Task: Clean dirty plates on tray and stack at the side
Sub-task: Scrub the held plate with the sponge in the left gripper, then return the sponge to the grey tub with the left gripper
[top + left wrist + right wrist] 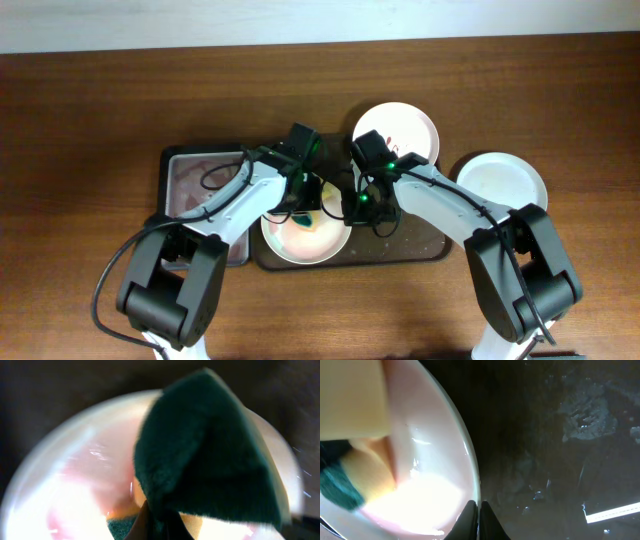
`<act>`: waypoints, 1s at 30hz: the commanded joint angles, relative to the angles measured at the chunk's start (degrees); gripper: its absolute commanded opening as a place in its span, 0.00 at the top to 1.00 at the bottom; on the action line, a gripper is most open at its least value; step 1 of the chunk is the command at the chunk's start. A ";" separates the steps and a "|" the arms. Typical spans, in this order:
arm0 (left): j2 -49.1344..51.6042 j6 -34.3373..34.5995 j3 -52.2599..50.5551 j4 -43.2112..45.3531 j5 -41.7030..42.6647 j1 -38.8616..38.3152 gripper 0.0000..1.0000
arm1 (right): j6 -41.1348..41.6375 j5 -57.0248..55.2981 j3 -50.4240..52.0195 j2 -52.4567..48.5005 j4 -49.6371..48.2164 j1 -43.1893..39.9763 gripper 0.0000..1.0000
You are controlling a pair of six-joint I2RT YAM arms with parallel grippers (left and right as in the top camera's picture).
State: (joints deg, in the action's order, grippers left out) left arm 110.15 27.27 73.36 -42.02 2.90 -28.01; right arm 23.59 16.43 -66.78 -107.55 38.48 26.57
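Step in hand looks like scrubbing: L gripper [303, 206] is clamped on the sponge [205, 450], held down over the plate [300, 242] directly below it. R gripper [476, 511] looks pinched shut on the rim at its tips, steadying it on the tray [415, 243]. Plate's pale w/ pink sauce film & wet glare, so next calls for wiping till clean, then a lift to the side.

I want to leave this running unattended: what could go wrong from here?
The right gripper pinches only the rim of the plate, so scrubbing might twist it loose. The tray looks wet, so a freed plate could slide. The left gripper grips the sponge near one end; it may slip.
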 commanded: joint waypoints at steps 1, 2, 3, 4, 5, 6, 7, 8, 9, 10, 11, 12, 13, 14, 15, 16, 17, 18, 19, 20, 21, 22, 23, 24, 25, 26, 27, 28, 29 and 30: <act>0.90 0.04 0.63 -1.53 -11.08 3.58 1.00 | -0.61 -0.55 -0.17 0.13 0.37 -0.35 0.96; 0.59 0.04 1.70 -2.75 -11.08 4.11 1.00 | -0.61 -0.57 -0.17 0.13 0.35 -0.35 0.96; -0.28 0.04 3.50 -4.79 -10.93 4.83 1.00 | -0.61 -0.59 -0.17 0.13 0.33 -0.35 0.96; -1.25 0.04 4.90 -6.56 -10.86 5.27 1.00 | -0.61 -0.59 -0.17 0.13 0.35 -0.35 0.96; -2.10 0.04 5.97 -7.87 -10.86 5.55 1.00 | -0.61 -0.59 -0.17 0.13 0.33 -0.35 0.96; -3.10 0.04 6.88 -9.07 -10.67 5.84 1.00 | -0.61 -0.59 -0.17 0.13 0.31 -0.35 0.96; -4.31 0.04 7.72 -10.10 -10.16 6.12 1.00 | -0.61 -0.57 -0.17 0.13 0.24 -0.35 0.96; -5.22 -0.15 8.11 -10.64 -9.57 6.34 1.00 | -0.63 -0.55 -0.17 0.13 0.11 -0.35 0.93; -7.19 -2.10 8.46 -10.86 -7.34 6.71 1.00 | -0.66 -0.55 -0.17 0.13 -0.35 -0.33 0.78; -9.03 -2.78 8.46 -11.34 -6.32 7.21 1.00 | -0.90 -0.55 -0.17 0.13 -0.87 -0.33 0.71; -9.97 -2.78 8.46 -12.20 -6.34 7.78 1.00 | -0.90 -0.55 -0.17 0.13 -0.98 -0.33 0.75; -10.49 -2.99 8.46 -13.05 -6.34 8.48 1.00 | -0.90 -0.55 -0.17 0.13 -0.98 -0.33 0.80; -10.73 -3.19 8.46 -14.05 -6.36 9.35 1.00 | -0.87 -0.55 -0.17 0.13 -0.90 -0.33 0.85; -10.78 -3.17 8.44 -15.21 -6.34 10.58 1.00 | -0.85 -0.46 -0.17 0.13 -0.42 -0.33 0.89; -10.75 -3.28 8.41 -16.06 -6.34 11.63 1.00 | -0.85 -0.28 -0.17 0.13 -0.13 -0.31 0.89; -10.75 -3.98 8.22 -16.44 -6.29 12.76 1.00 | -0.85 -0.07 -0.17 0.13 0.37 -0.26 0.90; -10.75 -5.03 7.85 -16.37 -6.29 13.99 1.00 | -0.85 0.15 -0.17 0.13 1.09 -0.26 0.92; -10.75 -6.32 7.37 -15.93 -5.90 15.89 1.00 | -0.85 0.13 -0.17 0.13 1.86 -0.26 0.92; -10.73 -7.65 6.86 -15.43 -5.16 17.33 1.00 | -0.85 0.13 -0.17 0.13 2.12 -0.26 0.93; -10.73 -7.72 6.47 -15.26 -5.22 18.29 1.00 | -0.85 0.13 -0.17 0.13 2.29 -0.28 0.93; -10.73 -7.91 6.03 -15.15 -5.20 19.30 1.00 | -0.85 0.13 -0.17 0.13 2.34 -0.26 0.94; -10.73 -8.37 5.44 -15.02 -5.20 20.33 1.00 | -0.85 0.39 -0.17 0.13 2.32 -0.28 0.94; -10.73 -9.38 4.81 -14.71 -5.20 21.05 1.00 | -0.85 0.98 -0.17 0.13 2.34 -0.28 0.94; -10.73 -10.34 3.98 -14.19 -5.14 21.55 1.00 | -0.85 1.51 -0.17 0.13 2.47 -0.28 0.94; -10.73 -11.10 2.64 -13.25 -5.07 22.05 1.00 | -0.83 2.23 -0.17 0.13 2.67 -0.26 0.94; -10.73 -12.04 1.46 -12.28 -4.66 22.32 1.00 | -0.83 2.51 -0.17 0.13 2.75 -0.28 0.96; -10.73 -13.40 -0.17 -10.80 -3.61 22.58 1.00 | -0.85 2.40 -0.17 0.13 2.75 -0.28 0.96; -10.73 -13.81 -1.75 -9.33 -2.71 22.67 1.00 | -0.83 1.70 -0.17 0.13 2.47 -0.28 0.96; -10.73 -13.88 -2.84 -8.20 -2.27 22.67 1.00 | -0.83 0.31 -0.17 0.13 1.84 -0.28 0.96; -10.67 -13.90 -4.15 -6.80 -2.25 22.67 1.00 | -0.83 -0.72 -0.20 0.13 1.14 -0.35 0.96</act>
State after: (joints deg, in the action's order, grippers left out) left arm 99.85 16.64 73.28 -51.48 -1.89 -5.63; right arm 22.98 17.45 -66.78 -107.55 40.62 26.55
